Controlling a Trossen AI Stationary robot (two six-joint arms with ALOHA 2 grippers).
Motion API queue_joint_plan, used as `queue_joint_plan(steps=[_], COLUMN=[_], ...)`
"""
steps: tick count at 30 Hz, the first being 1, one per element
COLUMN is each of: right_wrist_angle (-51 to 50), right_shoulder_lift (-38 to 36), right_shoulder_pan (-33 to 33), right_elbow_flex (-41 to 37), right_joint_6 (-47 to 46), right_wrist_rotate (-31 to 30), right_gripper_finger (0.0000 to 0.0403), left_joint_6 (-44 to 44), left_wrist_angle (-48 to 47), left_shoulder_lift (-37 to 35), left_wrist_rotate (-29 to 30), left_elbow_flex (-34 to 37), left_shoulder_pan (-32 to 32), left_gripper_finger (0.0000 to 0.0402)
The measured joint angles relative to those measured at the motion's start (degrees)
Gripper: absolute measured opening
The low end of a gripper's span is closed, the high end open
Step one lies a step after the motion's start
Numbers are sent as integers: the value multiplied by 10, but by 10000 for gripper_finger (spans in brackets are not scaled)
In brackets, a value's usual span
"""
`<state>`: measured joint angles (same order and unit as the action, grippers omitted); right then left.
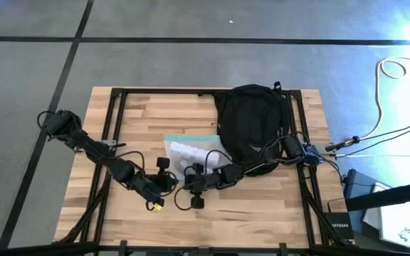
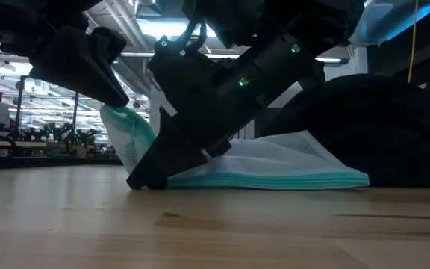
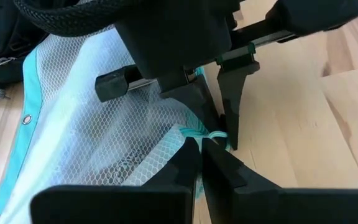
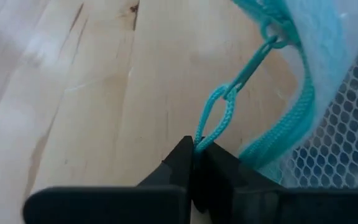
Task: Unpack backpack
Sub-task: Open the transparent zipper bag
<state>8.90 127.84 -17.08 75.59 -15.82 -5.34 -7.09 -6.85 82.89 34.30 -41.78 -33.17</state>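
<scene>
So both grippers shut: right gripper (image 4: 194, 155) pinching teal zipper cord (image 4: 219, 115), left gripper (image 3: 202, 149) clamping pouch (image 1: 189, 151) edge; I'd grab floppy backpack (image 1: 253, 124) by strap

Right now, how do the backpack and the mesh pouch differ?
The backpack is black, bulky and domed, at the table's far right; the mesh pouch is pale, see-through netting with teal edging, lying mostly flat beside it. No end effector is on the backpack, while the right end effector is shut on the pouch's teal zipper cord and the left end effector pinches its edge. Both rest on the wooden table.
</scene>
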Motion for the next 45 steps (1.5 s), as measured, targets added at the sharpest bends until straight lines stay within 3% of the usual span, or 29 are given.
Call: queue_joint_plan(steps=[7, 14, 23, 33, 45], right_wrist_angle=[-41, -167, -145, -191, -293], right_shoulder_lift=[-34, -57, -62, -80, -134], right_shoulder_pan=[-28, -32, -33, -47, -64], right_elbow_flex=[-4, 0, -4, -5, -5], right_joint_6=[46, -11, -2, -49, -80], right_wrist_rotate=[64, 31, 50, 75, -11], right_gripper_finger=[2, 1, 0, 0, 0], left_joint_6=[0, 3, 13, 11, 6], left_wrist_angle=[0, -2, -4, -7, -10], left_shoulder_lift=[0, 0, 0, 0, 0], left_wrist_rotate=[-9, -1, 1, 0, -1], left_elbow_flex=[0, -1, -1, -1, 0], left_shoulder_pan=[-1, 0, 0, 0, 0], left_gripper_finger=[0, 0, 0, 0, 0])
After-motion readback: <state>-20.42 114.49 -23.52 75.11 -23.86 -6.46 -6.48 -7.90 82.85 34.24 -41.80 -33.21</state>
